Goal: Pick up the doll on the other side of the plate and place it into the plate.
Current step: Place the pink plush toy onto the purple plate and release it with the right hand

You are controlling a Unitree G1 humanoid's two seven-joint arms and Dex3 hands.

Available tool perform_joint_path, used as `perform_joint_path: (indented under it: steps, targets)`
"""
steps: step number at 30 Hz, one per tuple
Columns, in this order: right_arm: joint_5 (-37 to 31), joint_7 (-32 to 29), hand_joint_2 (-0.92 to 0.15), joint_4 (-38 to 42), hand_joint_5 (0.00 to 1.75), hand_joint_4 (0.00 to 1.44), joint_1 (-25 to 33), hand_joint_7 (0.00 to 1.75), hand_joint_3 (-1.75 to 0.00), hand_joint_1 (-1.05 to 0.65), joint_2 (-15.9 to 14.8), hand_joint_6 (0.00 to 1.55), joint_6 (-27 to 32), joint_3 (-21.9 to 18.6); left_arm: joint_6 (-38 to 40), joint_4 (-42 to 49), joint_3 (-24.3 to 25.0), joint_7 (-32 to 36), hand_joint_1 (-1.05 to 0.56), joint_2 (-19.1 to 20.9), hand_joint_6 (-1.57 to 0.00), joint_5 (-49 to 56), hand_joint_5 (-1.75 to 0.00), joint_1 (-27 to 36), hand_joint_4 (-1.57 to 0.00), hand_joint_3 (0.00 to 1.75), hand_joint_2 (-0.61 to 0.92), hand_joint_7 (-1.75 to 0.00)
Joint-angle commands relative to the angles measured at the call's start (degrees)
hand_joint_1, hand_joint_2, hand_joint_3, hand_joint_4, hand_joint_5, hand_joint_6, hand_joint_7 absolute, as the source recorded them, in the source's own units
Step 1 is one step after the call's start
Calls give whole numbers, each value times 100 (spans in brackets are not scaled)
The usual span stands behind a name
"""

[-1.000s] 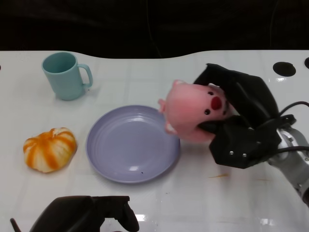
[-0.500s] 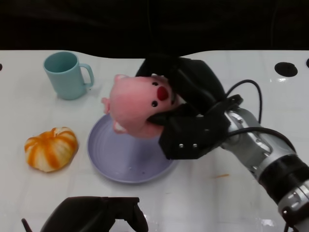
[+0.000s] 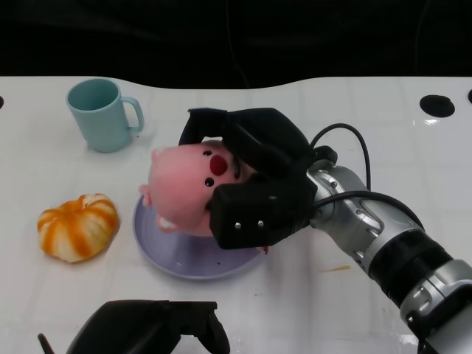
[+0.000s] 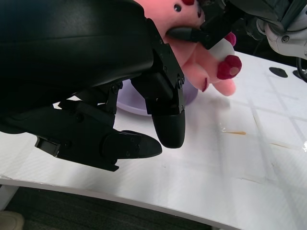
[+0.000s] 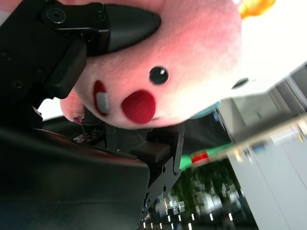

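My right hand (image 3: 254,181) grips the pink pig doll (image 3: 184,188) and holds it just above the lavender plate (image 3: 158,251), over the plate's middle. The doll's face, with black eyes and a red snout, fills the right wrist view (image 5: 182,62), black fingers (image 5: 120,21) pressed into it. In the left wrist view the doll (image 4: 211,57) hangs over the plate (image 4: 189,93), held by the right hand's fingers (image 4: 192,33). My left hand (image 3: 147,328) lies at the table's near edge with its fingers curled in and nothing in them, also seen in its own wrist view (image 4: 124,120).
A teal mug (image 3: 99,114) stands at the back left. An orange-and-white pumpkin (image 3: 77,226) lies left of the plate. Round black holes (image 3: 435,105) mark the table's far right. The table's near edge (image 4: 144,201) runs under my left hand.
My right hand has carried the doll leftward from beside the plate's right rim to over the plate's middle. The left hand has barely moved.
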Motion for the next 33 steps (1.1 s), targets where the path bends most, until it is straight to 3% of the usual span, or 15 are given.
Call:
perform_joint_path:
  steps: [1, 2, 4, 9, 19, 25, 33]
  targets:
    - [-123, 613, -86, -294, 73, 44, -195, 9, -29, -45, -135, 66, 341, 190, 7, -7, 4, 34, -28, 10, -74, 22, -151, -17, -68, 32, 92, -86]
    - [-171, 788, -89, -401, 55, 39, -195, 4, -25, -51, -182, 58, 447, 247, 14, -14, 9, 27, -28, 6, -74, 14, -151, -10, -68, 33, 92, -86]
    - [-225, 998, -91, -579, 37, 29, -168, 1, -21, -61, -234, 45, 591, 286, 2, -7, 21, 34, -28, 8, -74, -2, -151, -2, -68, 32, 92, -85]
    - [-316, 1410, -92, -952, 24, 11, -121, 0, -19, -78, -341, 23, 875, 364, -2, 11, 47, 32, -29, 23, -74, -12, -151, -5, -68, 32, 92, -85]
    - [-339, 1927, -92, -1618, 21, 0, 19, 0, -29, -100, -579, 6, 1035, 394, -42, 106, 85, 61, -29, 42, -74, -27, -152, -58, -69, 33, 92, -86]
    - [-193, 2148, -92, -2225, 20, 0, 240, 0, -31, -101, -834, 6, 980, 282, -29, 133, 84, 57, -29, 35, -74, -32, -150, -72, -68, 33, 92, -86]
    - [374, 2398, -92, -3449, 35, 0, 1089, 4, -26, -91, -1511, 13, 582, -143, -90, 185, 147, 64, -28, 69, -75, -139, -149, -107, -70, 32, 92, -86]
